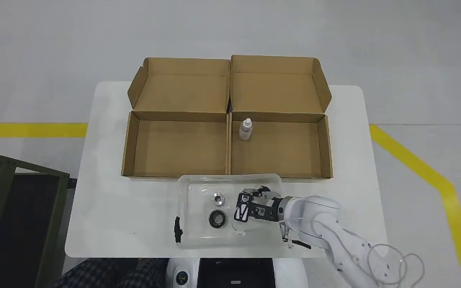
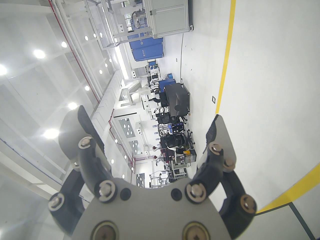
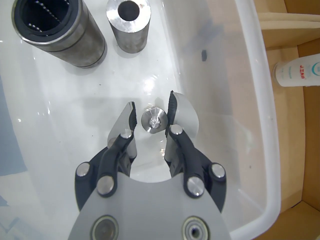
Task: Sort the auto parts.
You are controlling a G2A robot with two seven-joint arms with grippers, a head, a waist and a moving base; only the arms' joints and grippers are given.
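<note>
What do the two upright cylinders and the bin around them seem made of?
Large grey cylinder with black lining: likely steel, dull brushed skin, black insert maybe plastic. Smaller bright bored cylinder: metal, perhaps aluminium, shiny marked end face. Translucent bin: glossy plastic, milky wall.

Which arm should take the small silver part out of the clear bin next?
Right. The right gripper is in the clear bin, open, straddling the small silver part. The left gripper faces out into the room.
</note>
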